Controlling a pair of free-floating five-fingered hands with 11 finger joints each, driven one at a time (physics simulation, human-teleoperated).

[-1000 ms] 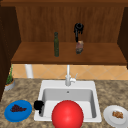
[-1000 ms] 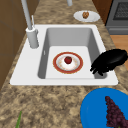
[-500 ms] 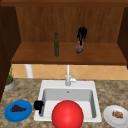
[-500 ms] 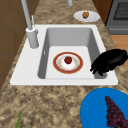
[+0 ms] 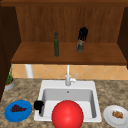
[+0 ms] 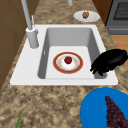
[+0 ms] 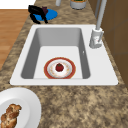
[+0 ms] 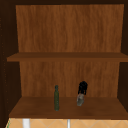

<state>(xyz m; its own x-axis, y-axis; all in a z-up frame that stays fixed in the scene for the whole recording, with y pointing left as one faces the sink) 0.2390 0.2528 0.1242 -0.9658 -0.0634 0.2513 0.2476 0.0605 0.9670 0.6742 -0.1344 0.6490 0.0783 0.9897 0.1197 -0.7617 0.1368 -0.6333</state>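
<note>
Grey jar tilted on the shelf, grasped by the right hand.
The right hand had shifted since earlier; left hand hovered at the sink's eight o'clock, fingers curled, empty.

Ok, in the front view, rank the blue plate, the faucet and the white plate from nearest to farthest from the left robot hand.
1. The blue plate, just left of the left robot hand at the sink's front left rim.
2. The faucet, behind the basin, up and to the right.
3. The white plate, across the sink on the right counter.
</note>
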